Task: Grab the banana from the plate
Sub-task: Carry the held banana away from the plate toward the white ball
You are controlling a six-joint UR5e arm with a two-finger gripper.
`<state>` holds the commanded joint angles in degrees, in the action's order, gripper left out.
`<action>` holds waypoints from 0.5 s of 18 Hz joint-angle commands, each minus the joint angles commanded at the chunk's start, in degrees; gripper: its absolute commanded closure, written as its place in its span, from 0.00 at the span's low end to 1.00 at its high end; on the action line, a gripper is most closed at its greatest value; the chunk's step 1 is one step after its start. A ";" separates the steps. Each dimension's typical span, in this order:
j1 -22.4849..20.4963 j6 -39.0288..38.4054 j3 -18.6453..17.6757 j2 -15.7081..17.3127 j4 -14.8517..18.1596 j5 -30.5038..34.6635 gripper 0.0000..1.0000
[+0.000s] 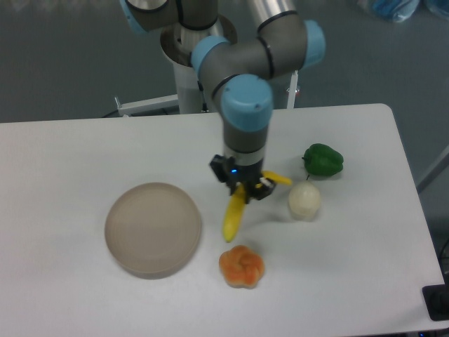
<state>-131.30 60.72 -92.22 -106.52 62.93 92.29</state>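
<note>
The yellow banana [233, 214] hangs or lies to the right of the plate, its lower end near the orange fruit and its upper end [278, 179] sticking out past the gripper. My gripper [243, 189] is shut on the banana around its middle. The beige round plate [153, 228] sits left of the gripper with nothing on it. I cannot tell if the banana's lower tip touches the table.
An orange lobed pumpkin-like fruit [241, 266] lies just below the banana's tip. A white round item [304, 201] and a green pepper [323, 160] sit to the right. The arm's base [189, 63] stands at the table's back edge.
</note>
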 joint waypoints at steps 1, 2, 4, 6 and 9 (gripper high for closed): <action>-0.27 0.71 2.11 -0.79 0.09 0.09 0.93; -0.45 1.50 3.52 -1.84 0.70 0.17 0.94; -1.50 3.43 5.81 -3.34 1.75 0.26 0.94; -2.47 5.37 7.05 -4.66 1.85 0.26 0.94; -4.92 9.93 7.84 -5.71 2.98 0.61 0.94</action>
<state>-136.22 70.65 -84.38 -112.23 65.91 92.90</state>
